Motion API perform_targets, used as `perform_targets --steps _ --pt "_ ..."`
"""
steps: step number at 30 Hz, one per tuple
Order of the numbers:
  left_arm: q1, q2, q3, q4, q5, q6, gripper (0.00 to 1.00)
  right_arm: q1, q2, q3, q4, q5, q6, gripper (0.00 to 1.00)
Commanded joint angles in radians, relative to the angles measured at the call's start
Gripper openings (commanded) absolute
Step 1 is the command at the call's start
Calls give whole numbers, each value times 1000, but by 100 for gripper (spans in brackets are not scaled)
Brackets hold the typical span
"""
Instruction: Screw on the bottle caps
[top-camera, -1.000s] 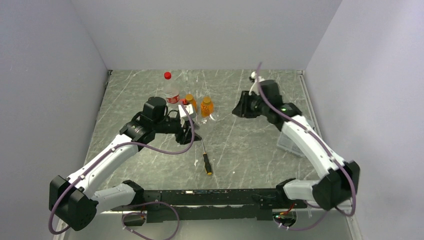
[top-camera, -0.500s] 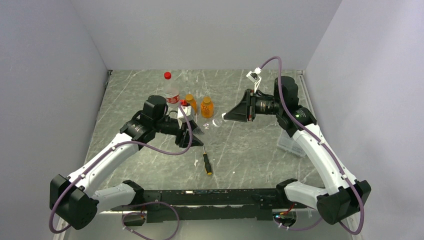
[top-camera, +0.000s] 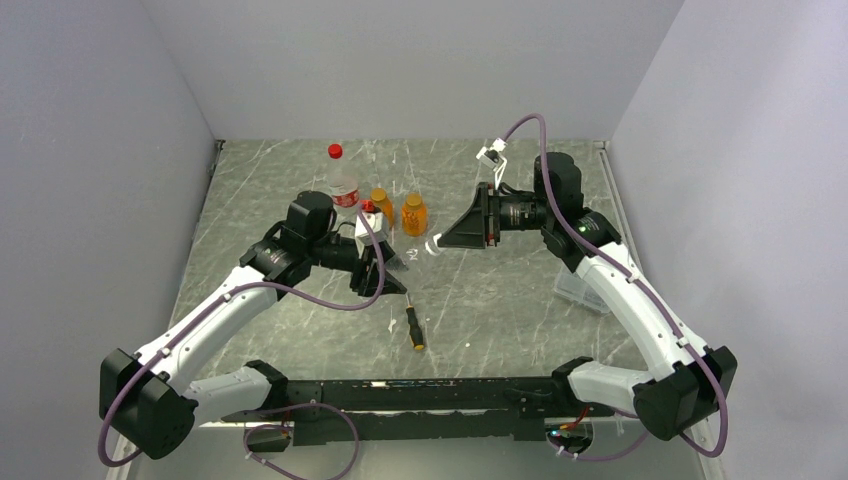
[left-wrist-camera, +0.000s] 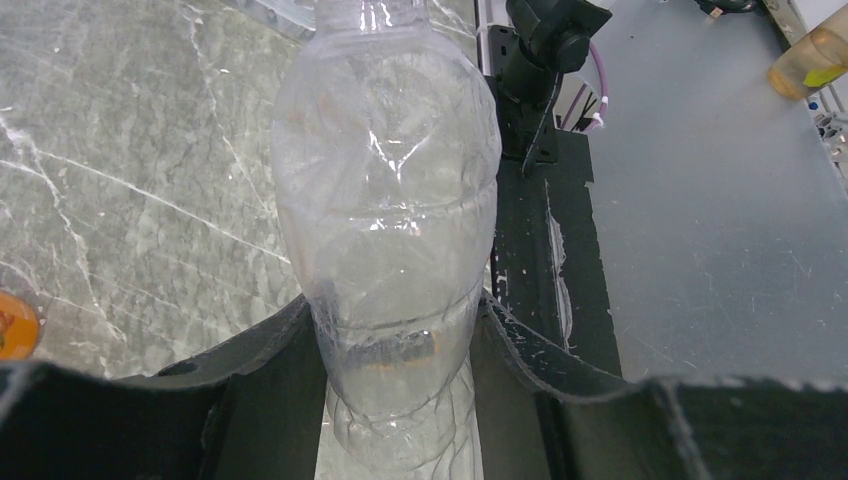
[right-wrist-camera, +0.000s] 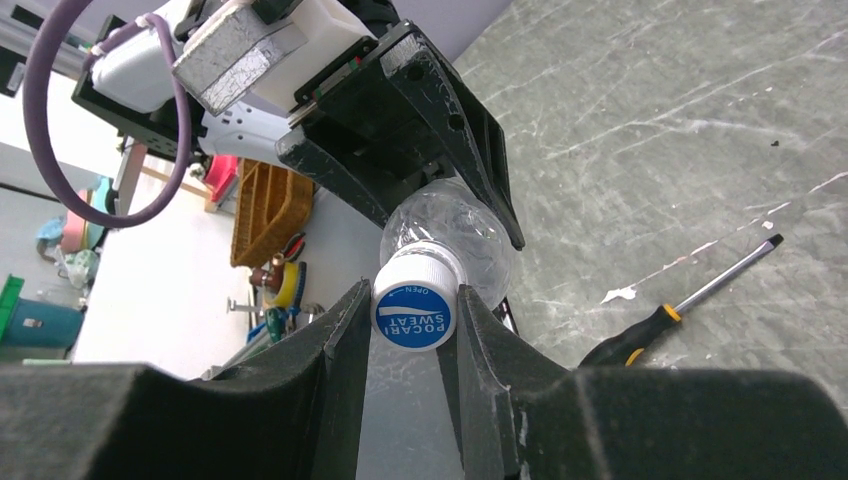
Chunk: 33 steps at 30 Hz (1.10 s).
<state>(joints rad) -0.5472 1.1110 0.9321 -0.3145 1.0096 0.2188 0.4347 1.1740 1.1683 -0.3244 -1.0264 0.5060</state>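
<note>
Above the middle of the worktop (top-camera: 500, 300), the left gripper (left-wrist-camera: 395, 335) is clamped around the body of a small clear bottle (left-wrist-camera: 385, 200), holding it off the surface with its neck toward the right arm. The right gripper (right-wrist-camera: 412, 300) is closed tight on the blue-and-white Pocari Sweat cap (right-wrist-camera: 414, 318), which sits at that bottle's mouth. Near the back edge stand two amber bottles (top-camera: 414, 213) with orange caps and a taller labelled bottle (top-camera: 343, 185) with a red cap. A screwdriver (top-camera: 413, 325) lies toward the front edge.

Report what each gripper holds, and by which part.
Left gripper: the clear bottle, around its body. Right gripper: the blue-and-white cap, by its sides, at that bottle's mouth.
</note>
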Motion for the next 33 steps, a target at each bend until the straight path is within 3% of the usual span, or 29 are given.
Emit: perform_targets --steps 1,8,22,26,33 --pt "1 -3 50 23 44 15 13 35 9 52 -68 -13 -93 16" --pt "1 4 91 -61 41 59 1 71 28 113 -216 24 -205 15" --pt "-13 -41 104 -132 -40 118 0 195 101 240 -447 116 -325 12" --pt "-23 -76 78 -63 -111 89 0 204 116 244 -440 133 -268 12" --pt "-62 -168 23 111 -394 68 0 205 205 312 -495 263 -77 9"
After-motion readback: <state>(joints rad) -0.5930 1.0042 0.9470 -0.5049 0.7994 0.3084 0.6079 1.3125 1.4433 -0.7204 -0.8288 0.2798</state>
